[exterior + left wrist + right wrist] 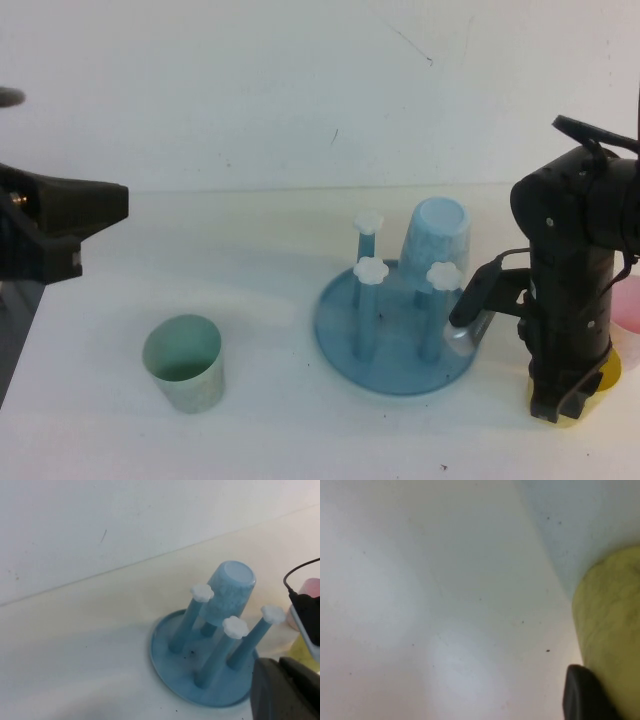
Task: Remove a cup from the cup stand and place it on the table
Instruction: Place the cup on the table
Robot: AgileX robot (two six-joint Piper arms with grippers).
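I am holding the right gripper low at the table's 4 o'clock edge, over the yellow cup, which is sitting directly beneath it; one finger is lying against the matte tapered wall, and the jaws are partly open. The glossy blue cup stand is standing at its 9 o'clock. The left gripper is hovering closed and empty, far off.

A pale green cup stands upright at the near left, mouth up, well apart from everything else. A light blue cup sits upside down toward the far right, tilted slightly. At the right edge a pink object shows only in part; what it is cannot be told.
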